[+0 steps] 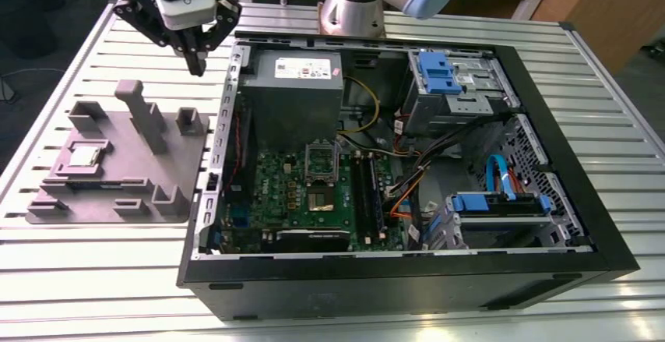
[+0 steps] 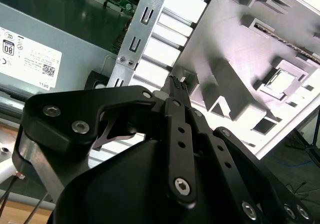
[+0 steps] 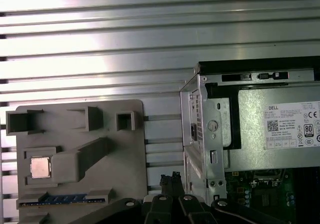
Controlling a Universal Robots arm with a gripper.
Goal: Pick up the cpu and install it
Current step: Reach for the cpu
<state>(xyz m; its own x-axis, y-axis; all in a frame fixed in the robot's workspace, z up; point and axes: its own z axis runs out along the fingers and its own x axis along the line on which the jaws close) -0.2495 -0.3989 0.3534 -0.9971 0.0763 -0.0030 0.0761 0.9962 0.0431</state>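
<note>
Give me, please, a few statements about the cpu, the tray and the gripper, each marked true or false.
1. The cpu lies in a recess of the grey tray. True.
2. The gripper holds the cpu. False: it is shut on nothing, up above the table, between the tray and the computer case.
3. The computer case lies with its side open, and the motherboard shows inside. True.
4. The tray lies inside the computer case. False: it rests on the table beside the case, on the exterior view's left.
</note>
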